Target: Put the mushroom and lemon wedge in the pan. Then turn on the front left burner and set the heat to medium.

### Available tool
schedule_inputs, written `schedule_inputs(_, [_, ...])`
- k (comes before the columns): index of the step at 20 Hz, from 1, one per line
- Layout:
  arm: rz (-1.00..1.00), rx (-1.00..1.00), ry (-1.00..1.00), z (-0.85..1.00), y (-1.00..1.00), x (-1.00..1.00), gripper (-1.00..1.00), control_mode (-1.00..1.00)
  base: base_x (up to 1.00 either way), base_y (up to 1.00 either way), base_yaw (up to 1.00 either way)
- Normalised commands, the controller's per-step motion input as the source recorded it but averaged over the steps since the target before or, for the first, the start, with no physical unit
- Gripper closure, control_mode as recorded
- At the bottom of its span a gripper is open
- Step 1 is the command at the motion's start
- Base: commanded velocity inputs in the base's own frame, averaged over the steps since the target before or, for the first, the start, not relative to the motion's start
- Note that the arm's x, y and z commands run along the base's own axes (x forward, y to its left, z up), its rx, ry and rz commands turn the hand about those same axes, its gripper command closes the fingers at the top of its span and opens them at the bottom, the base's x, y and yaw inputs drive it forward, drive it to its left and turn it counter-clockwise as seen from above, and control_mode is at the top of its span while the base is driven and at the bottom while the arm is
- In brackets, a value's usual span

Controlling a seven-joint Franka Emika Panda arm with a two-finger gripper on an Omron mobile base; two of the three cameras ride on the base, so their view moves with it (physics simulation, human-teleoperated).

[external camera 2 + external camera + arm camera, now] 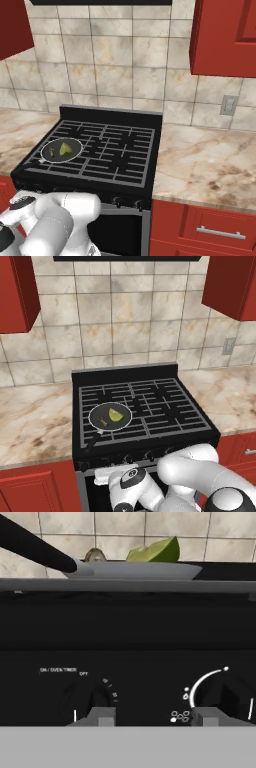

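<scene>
While the white arm (200, 476) bulks across the lower right of the left base view, the pan (110, 416) sits left of centre on the black stove (145, 406), over the front left grate, its short handle (93, 441) running toward the lower left. Inside the pan lie the lemon wedge (116, 415) and, just to its left, the mushroom (102, 419). Marbled surface (30, 421) flanks the stove on both sides. Seen from the right base view, the pan (61, 150) is at the left of the frame on the near left grate of the stove (115, 150), with the lemon wedge (65, 148) and mushroom (52, 151) inside it, close together; the arm (50, 220) fills the lower left. Looking along the hand, the pan (135, 570) appears edge-on across the top, the lemon wedge (155, 551) and mushroom (94, 555) peeking above its rim. Below, the two fingers (152, 716) stand apart, open, holding nothing, before the stove's black control panel, between a left knob (82, 699) and a right knob (222, 694).
</scene>
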Motion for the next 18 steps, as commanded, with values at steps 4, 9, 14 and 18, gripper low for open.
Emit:
schedule_inputs(4, [0.18, 0.03, -0.03, -0.01, -0.63, 0.43, -1.0, -1.0, 0.0, 0.0, 0.0])
schedule_inputs(9, [0.07, 0.03, 0.0, -0.02, -0.63, 0.03, -1.0, -1.0, 0.0, 0.0, 0.0])
schedule_inputs(14, [0.0, 0.05, 0.0, 0.0, -0.55, -0.37, -1.0, -1.0, 0.0, 0.0, 0.0])
schedule_inputs(18, [0.0, 0.02, 0.0, 0.0, -0.44, -0.06, -1.0, -1.0, 0.0, 0.0, 0.0])
